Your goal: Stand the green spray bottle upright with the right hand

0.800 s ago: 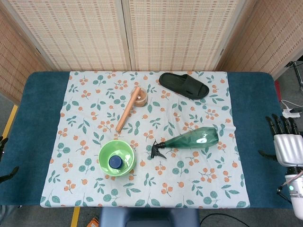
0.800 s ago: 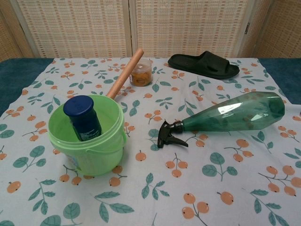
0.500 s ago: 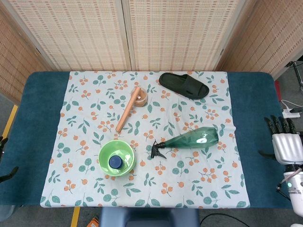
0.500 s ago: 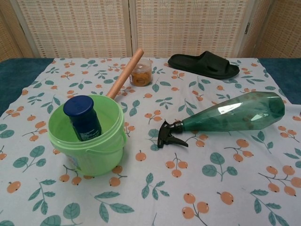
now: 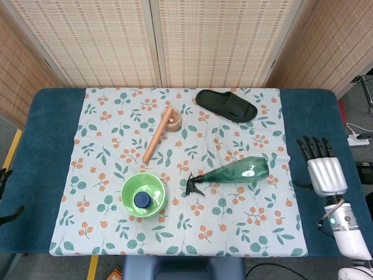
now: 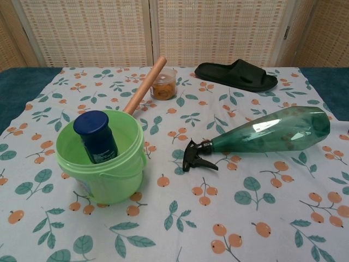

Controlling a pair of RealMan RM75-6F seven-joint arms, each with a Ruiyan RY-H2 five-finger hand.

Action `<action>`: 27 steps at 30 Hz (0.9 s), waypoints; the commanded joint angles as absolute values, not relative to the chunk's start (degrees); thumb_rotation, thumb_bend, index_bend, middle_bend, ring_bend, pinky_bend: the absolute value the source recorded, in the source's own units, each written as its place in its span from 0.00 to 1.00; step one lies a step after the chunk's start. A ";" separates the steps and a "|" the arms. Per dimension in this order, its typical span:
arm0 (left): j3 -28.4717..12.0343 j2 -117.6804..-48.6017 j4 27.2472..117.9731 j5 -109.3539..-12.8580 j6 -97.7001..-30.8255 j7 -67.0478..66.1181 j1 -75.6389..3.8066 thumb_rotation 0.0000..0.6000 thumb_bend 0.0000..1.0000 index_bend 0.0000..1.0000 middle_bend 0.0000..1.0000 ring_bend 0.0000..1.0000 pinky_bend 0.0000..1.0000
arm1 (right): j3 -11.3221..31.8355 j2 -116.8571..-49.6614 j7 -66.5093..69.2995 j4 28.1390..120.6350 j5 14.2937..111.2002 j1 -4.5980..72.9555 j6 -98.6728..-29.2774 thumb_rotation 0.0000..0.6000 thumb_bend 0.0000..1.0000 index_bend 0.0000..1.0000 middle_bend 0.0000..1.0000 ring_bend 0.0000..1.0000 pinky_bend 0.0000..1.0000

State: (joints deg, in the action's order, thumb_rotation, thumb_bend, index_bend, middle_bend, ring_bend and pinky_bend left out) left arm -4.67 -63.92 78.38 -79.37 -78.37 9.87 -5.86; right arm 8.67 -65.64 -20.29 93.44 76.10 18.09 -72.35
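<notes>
The green spray bottle (image 5: 234,172) lay on its side on the flowered cloth (image 5: 116,233), black nozzle toward the green bowl (image 5: 143,195), which held a blue-capped jar (image 5: 141,200). The right hand (image 5: 324,171) hovered over the blue table (image 5: 312,116) well to the bottle's right, fingers (image 5: 315,147) straight, slightly apart, holding nothing. Of the left hand (image 5: 4,195) only dark bits showed at the frame edge; its fingers could not be judged. A wooden stick (image 5: 157,135) leaned on a small jar (image 5: 172,121), near a black slipper (image 5: 226,105).

Blue table (image 5: 44,146), fruit-print cloth (image 5: 111,134) spread over it w/ blue edges showing either side
</notes>
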 commanded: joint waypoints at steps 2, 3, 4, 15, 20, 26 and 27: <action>-4.71 -63.73 78.63 -79.38 -78.40 10.43 -5.86 1.00 0.21 0.00 0.00 0.00 0.00 | 8.85 -73.26 -18.48 91.80 85.23 22.40 -73.83 1.00 0.00 0.22 0.17 0.00 0.00; -4.54 -63.87 78.48 -79.60 -78.64 10.83 -5.67 1.00 0.21 0.00 0.00 0.00 0.00 | 8.80 -74.41 -19.62 92.23 85.40 23.16 -73.08 1.00 0.00 0.24 0.18 0.00 0.00; -4.49 -63.95 78.26 -79.78 -78.77 11.29 -5.62 1.00 0.21 0.00 0.00 0.00 0.00 | 8.78 -75.43 -21.34 92.92 85.13 23.90 -72.10 1.00 0.00 0.25 0.18 0.00 0.00; -4.40 -62.91 77.81 -77.63 -76.12 11.89 -5.70 1.00 0.24 0.00 0.00 0.00 0.00 | 9.87 -82.32 -44.50 99.13 70.03 32.17 -59.05 1.00 0.00 0.26 0.25 0.04 0.00; -4.41 -61.93 79.18 -77.18 -75.69 11.54 -5.67 1.00 0.25 0.00 0.00 0.00 0.00 | 10.74 -85.91 -48.88 94.20 61.82 37.37 -53.64 1.00 0.00 0.26 0.25 0.04 0.00; -4.40 -61.61 78.93 -76.47 -74.59 12.34 -5.73 1.00 0.25 0.00 0.00 0.00 0.00 | 10.12 -90.91 -51.10 87.50 57.90 41.71 -51.23 1.00 0.00 0.30 0.26 0.04 0.00; -4.27 -61.48 79.06 -76.21 -74.03 12.24 -5.78 1.00 0.25 0.00 0.00 0.00 0.00 | 10.17 -91.46 -51.03 86.47 57.51 42.44 -50.58 1.00 0.00 0.31 0.26 0.04 0.00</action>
